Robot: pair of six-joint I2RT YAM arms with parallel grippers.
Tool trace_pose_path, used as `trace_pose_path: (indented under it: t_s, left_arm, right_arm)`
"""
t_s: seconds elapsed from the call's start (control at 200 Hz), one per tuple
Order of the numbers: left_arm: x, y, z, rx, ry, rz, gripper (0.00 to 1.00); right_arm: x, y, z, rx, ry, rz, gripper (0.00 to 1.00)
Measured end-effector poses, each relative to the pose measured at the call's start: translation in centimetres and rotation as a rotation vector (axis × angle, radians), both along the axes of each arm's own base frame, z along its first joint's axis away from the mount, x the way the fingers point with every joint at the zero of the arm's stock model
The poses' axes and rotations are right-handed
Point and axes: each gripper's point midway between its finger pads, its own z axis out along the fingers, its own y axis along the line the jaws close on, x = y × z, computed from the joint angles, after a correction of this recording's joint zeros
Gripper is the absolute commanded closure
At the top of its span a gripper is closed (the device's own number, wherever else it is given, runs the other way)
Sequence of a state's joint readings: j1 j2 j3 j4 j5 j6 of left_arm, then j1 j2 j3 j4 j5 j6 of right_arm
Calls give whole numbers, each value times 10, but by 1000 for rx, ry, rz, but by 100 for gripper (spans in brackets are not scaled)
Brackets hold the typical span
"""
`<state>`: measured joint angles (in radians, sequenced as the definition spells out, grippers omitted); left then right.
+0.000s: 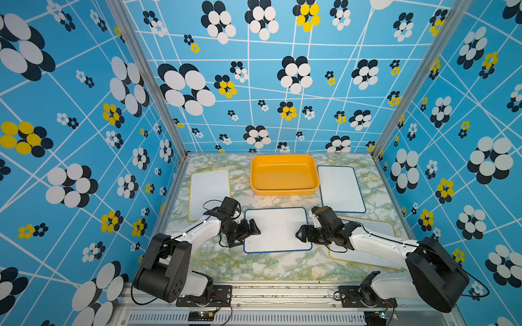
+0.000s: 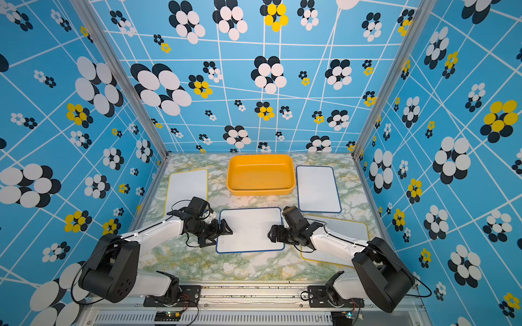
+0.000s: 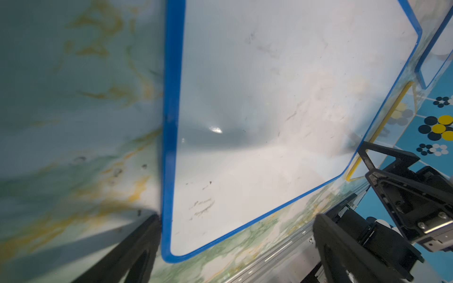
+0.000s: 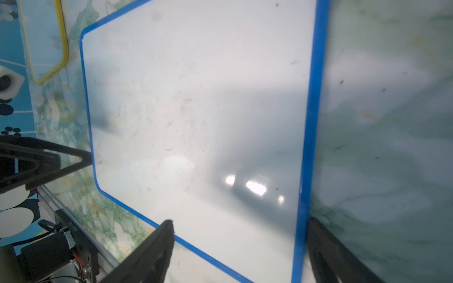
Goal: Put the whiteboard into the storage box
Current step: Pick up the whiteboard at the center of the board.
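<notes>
The blue-framed whiteboard (image 1: 278,230) lies flat on the marbled table (image 1: 254,265), in the middle of the near half and between the two arms, its long sides running across. The storage box (image 1: 285,193) stands close behind it at the back of the table, centred against the rear wall, an orange-yellow tub with its opening upward. The left claw (image 1: 248,235) sits low at the board's short edge on the left arm's side, its jaws spread wide. In the left wrist view one finger (image 3: 127,252) lies just beside the blue frame and the other is out past the board's near corner, so nothing is gripped. The right claw (image 1: 300,234) faces it across the board at the opposite short edge, also parted. In the right wrist view one finger (image 4: 152,252) is over the near edge and the other is just outside the frame; whether it touches the frame cannot be told. Three more boards lie flat around them: a yellow-framed one (image 1: 209,192) at the left, a second blue-framed one (image 1: 340,189) just beside the box, and another yellow-framed one (image 1: 361,258) partly under the right arm.
</notes>
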<state>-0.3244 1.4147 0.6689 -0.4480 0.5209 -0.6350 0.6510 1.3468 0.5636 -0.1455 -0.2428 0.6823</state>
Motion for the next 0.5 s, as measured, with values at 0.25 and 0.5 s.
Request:
trace_pose_path:
  t_s: [0.25, 0.5]
  left_arm:
    - [8, 6, -3, 132, -100, -89, 0]
    - [12, 35, -14, 357, -81, -104, 1]
  right_arm:
    - [-20, 3, -1, -34, 101, 67, 10]
    - [-13, -14, -2, -62, 155, 45, 9]
